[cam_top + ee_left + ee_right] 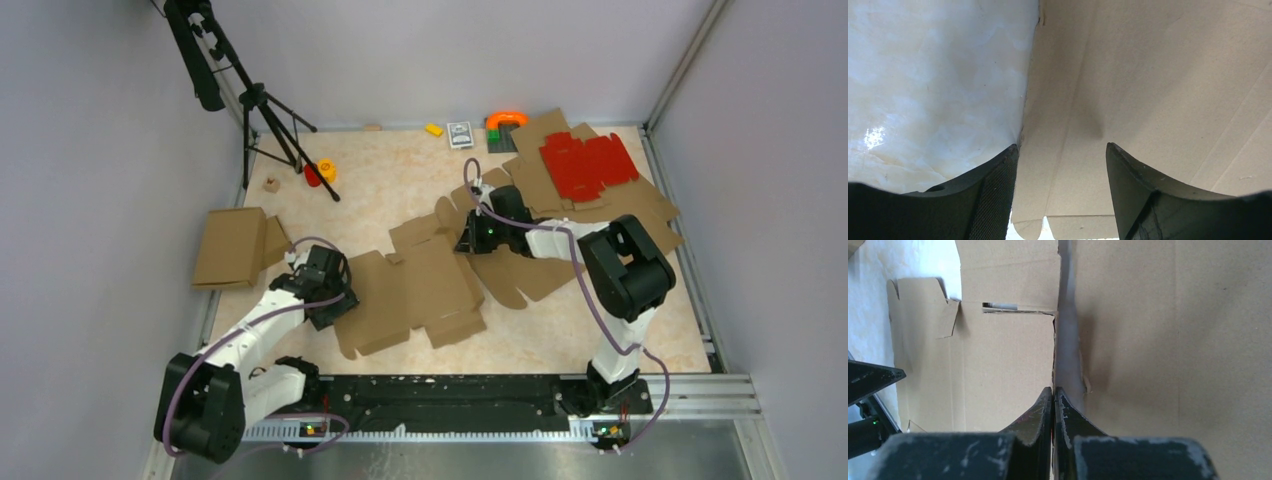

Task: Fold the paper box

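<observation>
**At mid-table, the box blank lay flat with the folding barely begun**

Between the two arms, the paper box (420, 290) lay spread on the table (400, 190) as an open die-cut blank. Its panels, side flaps and rounded tabs were almost all level with the surface.

The left gripper (335, 300) sat low at the blank's left edge. In its wrist view the left gripper (1062, 147) had its jaws well apart, with cardboard on one side, bare tabletop on the other and nothing clamped.

The right gripper (470, 240) was at the blank's far right edge. In its wrist view the right gripper (1053, 390) had its fingers pressed together at a cardboard edge. Whether a thin lip was pinched between them could not be told.

Behind it, a red die-cut sheet (588, 165) rested on spare brown cardboard sheets (650, 205). A folded carton (232, 247) sat well apart at the left.

By the look of it, no wall stood upright and no tab was tucked, so nearly all the work remained: raising the sides, turning in the flaps and locking the tabs.
</observation>
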You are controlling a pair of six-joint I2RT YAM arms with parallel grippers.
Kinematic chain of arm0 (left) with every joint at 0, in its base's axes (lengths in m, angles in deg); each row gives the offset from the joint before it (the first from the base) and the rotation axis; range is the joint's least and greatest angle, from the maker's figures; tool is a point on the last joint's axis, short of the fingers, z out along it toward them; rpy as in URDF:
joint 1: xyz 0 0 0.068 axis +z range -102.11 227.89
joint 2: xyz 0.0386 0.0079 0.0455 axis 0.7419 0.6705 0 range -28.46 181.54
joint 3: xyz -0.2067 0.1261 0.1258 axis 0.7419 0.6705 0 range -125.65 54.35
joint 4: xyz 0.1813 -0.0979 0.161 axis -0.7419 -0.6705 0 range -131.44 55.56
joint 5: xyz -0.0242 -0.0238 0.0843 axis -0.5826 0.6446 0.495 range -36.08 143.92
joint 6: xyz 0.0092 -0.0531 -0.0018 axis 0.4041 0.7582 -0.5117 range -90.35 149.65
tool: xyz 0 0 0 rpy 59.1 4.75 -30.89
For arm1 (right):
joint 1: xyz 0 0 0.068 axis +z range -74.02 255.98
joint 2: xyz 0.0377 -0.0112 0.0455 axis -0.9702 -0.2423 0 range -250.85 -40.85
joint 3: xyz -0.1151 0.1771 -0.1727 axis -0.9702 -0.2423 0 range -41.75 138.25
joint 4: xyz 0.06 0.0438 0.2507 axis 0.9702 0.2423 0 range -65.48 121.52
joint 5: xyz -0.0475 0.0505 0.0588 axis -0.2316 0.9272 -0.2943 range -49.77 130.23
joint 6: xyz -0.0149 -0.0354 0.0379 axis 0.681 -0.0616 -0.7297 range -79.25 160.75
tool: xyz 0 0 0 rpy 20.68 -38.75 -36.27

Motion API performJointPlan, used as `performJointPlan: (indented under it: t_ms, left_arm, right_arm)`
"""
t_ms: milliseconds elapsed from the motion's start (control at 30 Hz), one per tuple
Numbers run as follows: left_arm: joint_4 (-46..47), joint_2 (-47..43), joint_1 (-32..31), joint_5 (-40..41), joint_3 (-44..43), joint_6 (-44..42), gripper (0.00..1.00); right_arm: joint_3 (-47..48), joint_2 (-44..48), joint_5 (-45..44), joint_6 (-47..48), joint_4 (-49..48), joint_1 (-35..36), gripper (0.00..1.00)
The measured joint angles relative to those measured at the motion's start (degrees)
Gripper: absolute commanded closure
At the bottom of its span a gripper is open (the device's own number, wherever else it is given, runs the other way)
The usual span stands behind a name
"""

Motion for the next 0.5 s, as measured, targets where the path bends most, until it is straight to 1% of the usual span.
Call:
performJointPlan:
  t_ms: [133, 267, 400, 500]
  left_arm:
    - [-1.3, -1.2, 0.0, -0.7, -1.7, -2.7, 0.22]
    - [-1.9, -5.2, 0.0, -1.9, -5.3, -5.9, 0.14]
    - [-1.0, -10.0, 0.6, -3.5, -6.4, -7.8, 0.06]
    - [2.2, -12.5, 1.0, -5.3, -4.3, -8.5, 0.06]
  right_arm:
    - [0.2, 0.0, -0.2, 0.1, 0.3, 0.4, 1.0]
    - [0.2, 0.9, -1.8, 1.4, 1.3, 0.6, 1.0]
    - [-0.6, 5.9, -4.6, 2.6, 2.0, 0.6, 1.0]
    - [-1.0, 11.4, -6.7, 3.8, 2.0, 0.6, 1.0]
